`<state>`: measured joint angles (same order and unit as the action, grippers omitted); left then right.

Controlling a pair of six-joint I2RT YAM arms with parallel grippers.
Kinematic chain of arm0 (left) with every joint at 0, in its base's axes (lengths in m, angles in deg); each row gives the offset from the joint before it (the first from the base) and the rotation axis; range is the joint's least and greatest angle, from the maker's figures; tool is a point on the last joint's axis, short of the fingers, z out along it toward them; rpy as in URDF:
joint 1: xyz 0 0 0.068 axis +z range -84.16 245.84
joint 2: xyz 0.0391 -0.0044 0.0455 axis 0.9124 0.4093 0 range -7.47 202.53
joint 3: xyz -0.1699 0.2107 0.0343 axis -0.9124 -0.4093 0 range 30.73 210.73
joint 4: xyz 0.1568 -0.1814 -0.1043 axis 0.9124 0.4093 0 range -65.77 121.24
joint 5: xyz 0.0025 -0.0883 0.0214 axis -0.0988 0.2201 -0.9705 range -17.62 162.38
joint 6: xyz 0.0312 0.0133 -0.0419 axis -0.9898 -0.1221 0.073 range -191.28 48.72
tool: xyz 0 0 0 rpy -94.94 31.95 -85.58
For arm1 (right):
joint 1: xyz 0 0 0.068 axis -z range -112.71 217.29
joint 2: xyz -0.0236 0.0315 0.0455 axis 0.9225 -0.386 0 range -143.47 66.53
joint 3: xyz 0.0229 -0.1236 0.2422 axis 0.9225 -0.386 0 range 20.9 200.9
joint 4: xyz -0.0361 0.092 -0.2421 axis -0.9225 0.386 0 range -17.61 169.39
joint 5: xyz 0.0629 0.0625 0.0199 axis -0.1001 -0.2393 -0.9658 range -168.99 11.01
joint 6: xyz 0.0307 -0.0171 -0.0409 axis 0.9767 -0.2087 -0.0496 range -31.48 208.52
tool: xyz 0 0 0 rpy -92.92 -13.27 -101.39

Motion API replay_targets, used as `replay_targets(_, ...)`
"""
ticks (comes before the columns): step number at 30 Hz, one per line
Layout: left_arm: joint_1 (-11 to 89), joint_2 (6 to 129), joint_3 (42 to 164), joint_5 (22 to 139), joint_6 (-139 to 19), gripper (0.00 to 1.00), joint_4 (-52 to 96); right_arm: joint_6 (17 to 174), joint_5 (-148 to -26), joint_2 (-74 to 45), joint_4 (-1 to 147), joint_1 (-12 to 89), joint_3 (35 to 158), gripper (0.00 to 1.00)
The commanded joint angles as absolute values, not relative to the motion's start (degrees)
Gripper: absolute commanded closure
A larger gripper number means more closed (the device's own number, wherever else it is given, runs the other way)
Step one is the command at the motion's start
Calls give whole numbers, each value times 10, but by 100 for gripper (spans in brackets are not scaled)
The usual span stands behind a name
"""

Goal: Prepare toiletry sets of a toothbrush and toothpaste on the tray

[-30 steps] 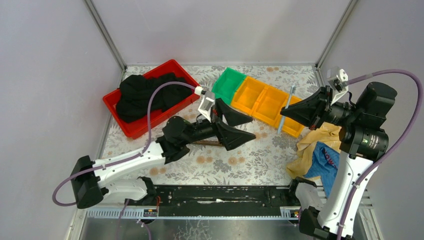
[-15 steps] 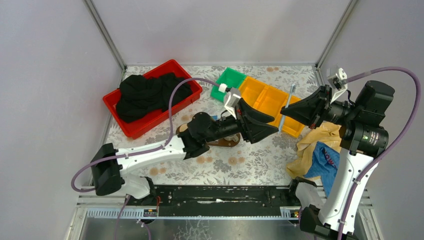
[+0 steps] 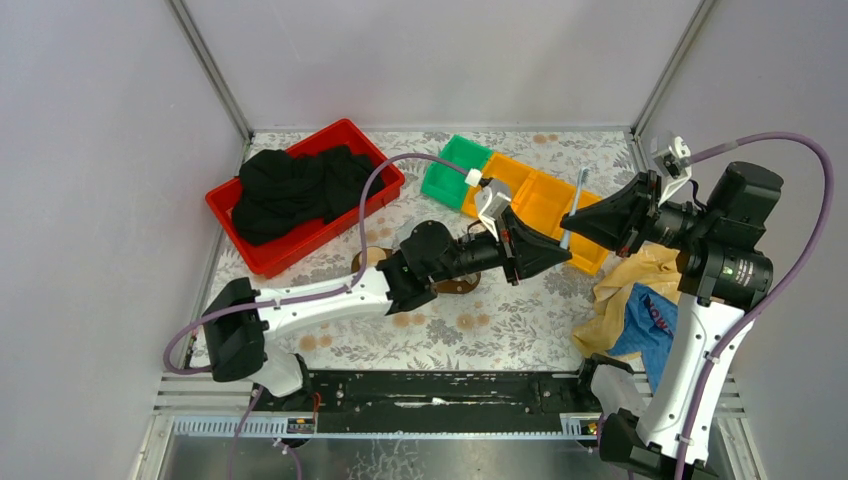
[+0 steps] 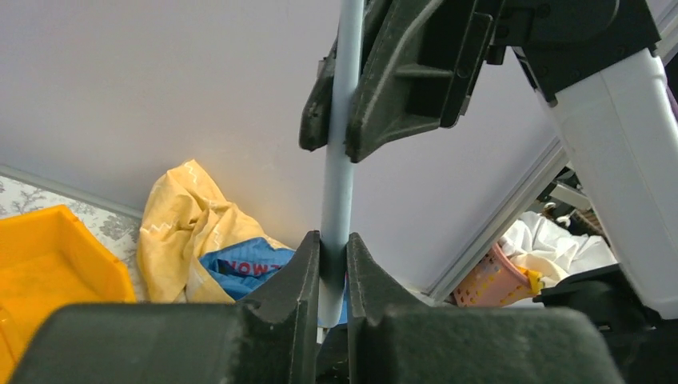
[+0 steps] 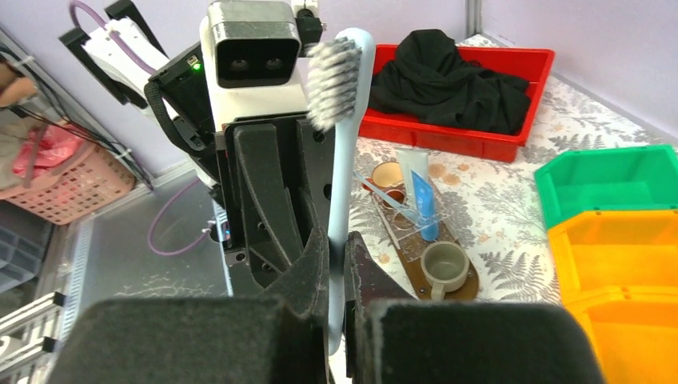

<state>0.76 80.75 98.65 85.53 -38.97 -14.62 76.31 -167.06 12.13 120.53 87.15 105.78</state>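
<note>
The red crate (image 3: pixel 225 207), loaded with black cloth (image 3: pixel 290 190), sits at 10 o'clock on the counter (image 3: pixel 480 335), with its left corner close to the left wall. From the near-left corner the left arm runs diagonally toward 2 o'clock and passes over the tray (image 3: pixel 458 287). The tray lies near the counter centre and carries two cups (image 5: pixel 444 266), a clear holder (image 5: pixel 396 216) and the blue toothpaste (image 5: pixel 421 204) tube at that holder. A band of patterned counter separates the tray from the near edge. The left tool (image 4: pixel 333 268) is closed on the lower handle of the toothbrush (image 4: pixel 338 200), one finger touching each side. Directly above it, the right tool (image 4: pixel 334 148) clamps the same handle. The toothbrush is held off the counter with its bristle head uppermost, over the near rim of the orange bins (image 3: pixel 530 200). The green bin (image 3: pixel 452 170) adjoins them at 10 o'clock. Crumpled yellow and blue cloth (image 3: pixel 625 285) lies at 4 o'clock by the right edge, beneath the right arm.
</note>
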Motion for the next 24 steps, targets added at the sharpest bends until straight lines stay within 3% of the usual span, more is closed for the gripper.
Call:
replay_targets(1, 5, 799, 1015, 868, -451, 95, -126, 764, -1725, 120, 1191, 869, 1053, 92)
replay_targets(3, 7, 787, 1016, 870, -487, 100, -97, 779, -1716, 123, 1176, 868, 1046, 81)
replay_targets(6, 20, 758, 1002, 900, -530, 100, -44, 861, -1701, 141, 1073, 869, 1014, 50)
replay_targets(8, 38, 720, 980, 929, -549, 100, 10, 985, -1720, 165, 913, 869, 970, 31)
replay_targets(10, 58, 676, 951, 958, -568, 100, 63, 1147, -1730, 192, 700, 869, 911, 20)
replay_targets(12, 76, 631, 924, 977, -594, 100, 129, 1195, -1731, 210, 620, 868, 883, 10)
replay_targets(19, 104, 564, 960, 1021, -707, 100, 378, 1111, -1730, 202, 711, 867, 890, 5)
replay_targets(22, 112, 571, 989, 1028, -737, 100, 458, 1121, -1730, 182, 684, 862, 866, 5)
replay_targets(24, 121, 572, 997, 1029, -741, 100, 482, 1196, -1731, 167, 589, 853, 836, 6)
